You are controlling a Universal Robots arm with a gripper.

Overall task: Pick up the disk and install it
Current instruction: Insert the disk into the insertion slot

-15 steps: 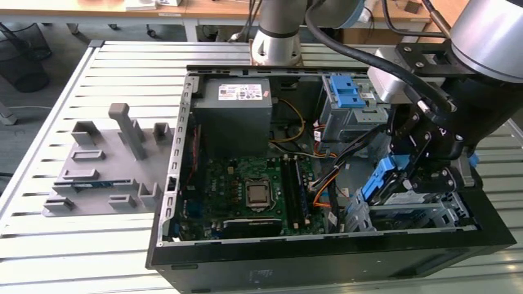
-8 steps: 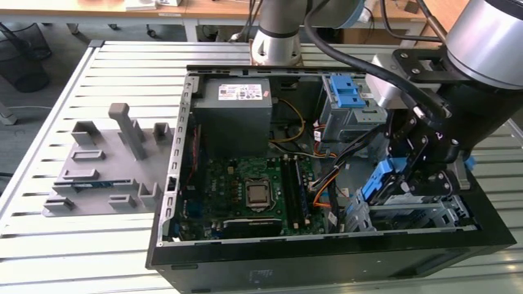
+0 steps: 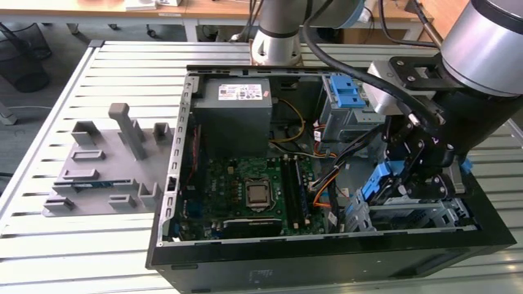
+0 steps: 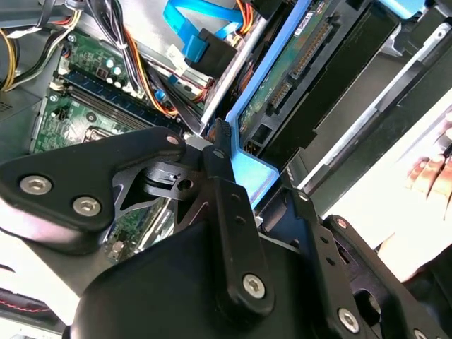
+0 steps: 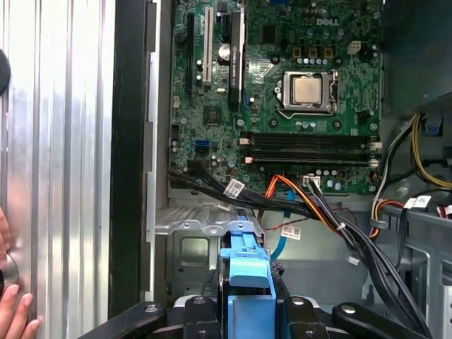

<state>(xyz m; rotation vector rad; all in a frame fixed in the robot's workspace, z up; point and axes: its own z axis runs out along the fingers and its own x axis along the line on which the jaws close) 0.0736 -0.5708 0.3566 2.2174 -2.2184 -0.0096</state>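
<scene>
In the exterior view my gripper [image 3: 415,174] hangs inside the open computer case [image 3: 176,184], near its front corner on the exterior view's right. It is part open around the disk [image 3: 378,182], whose blue carrier frame stands on edge just above the metal drive cage [image 3: 417,211]. In the first wrist view the blue frame of the disk [image 5: 247,272] sits between the two black fingers of the gripper [image 5: 247,314]. The second wrist view shows the disk's green circuit-board underside [image 4: 304,60] with its blue rim, and one black finger [image 4: 224,176] beside it.
The motherboard [image 3: 253,190] lies on the case floor, with a grey power supply [image 3: 237,116] behind it. Orange, black and blue cables [image 5: 318,212] run beside the drive cage. A grey fixture [image 3: 106,165] stands left of the case. A person's hand [image 5: 10,311] rests by the case.
</scene>
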